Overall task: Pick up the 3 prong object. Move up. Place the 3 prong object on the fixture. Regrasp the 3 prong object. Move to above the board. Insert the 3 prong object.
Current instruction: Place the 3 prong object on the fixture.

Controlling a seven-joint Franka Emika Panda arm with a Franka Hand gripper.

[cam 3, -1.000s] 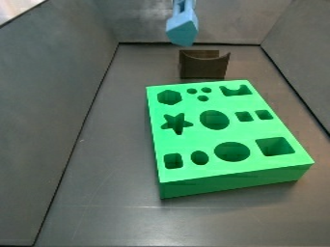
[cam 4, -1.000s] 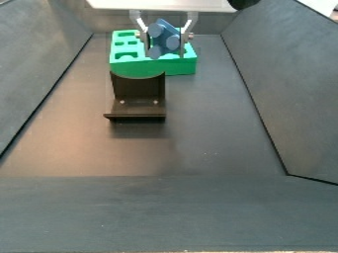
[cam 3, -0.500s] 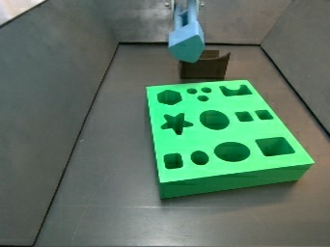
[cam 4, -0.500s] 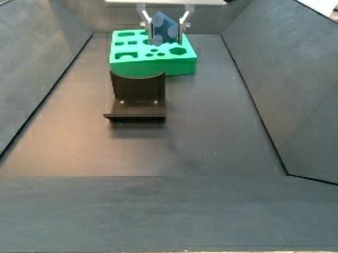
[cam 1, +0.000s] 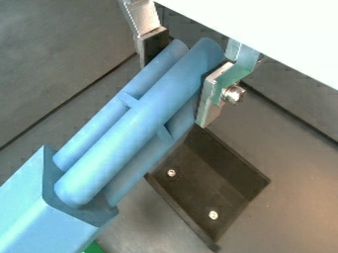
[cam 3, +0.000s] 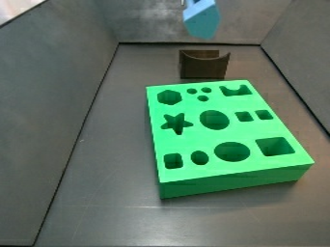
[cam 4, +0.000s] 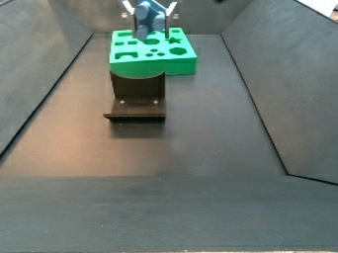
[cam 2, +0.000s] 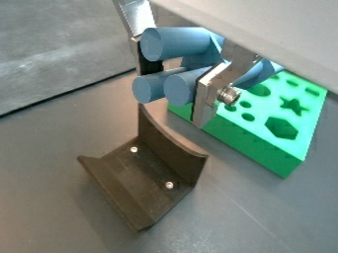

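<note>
My gripper [cam 1: 183, 64] is shut on the light-blue 3 prong object [cam 1: 126, 138], whose round prongs [cam 2: 158, 74] stick out between the silver fingers [cam 2: 209, 91]. In both side views the object [cam 3: 200, 12] [cam 4: 148, 12] hangs high at the frame's top edge, well above the floor. The dark fixture [cam 2: 145, 173] [cam 3: 203, 64] [cam 4: 136, 99] stands below the gripper with its notch bare. The green board [cam 3: 226, 135] [cam 4: 152, 51] [cam 2: 271, 114] lies flat beside the fixture, and none of its visible cut-outs has anything in it.
Dark sloping walls [cam 3: 77, 96] [cam 4: 264, 79] bound the grey floor on both sides. The fixture's base plate [cam 1: 218, 188] with two screws lies under the held piece.
The gripper has risen with the 3 prong object still in it. It is now near the top edge of both side views, farther above the fixture.
</note>
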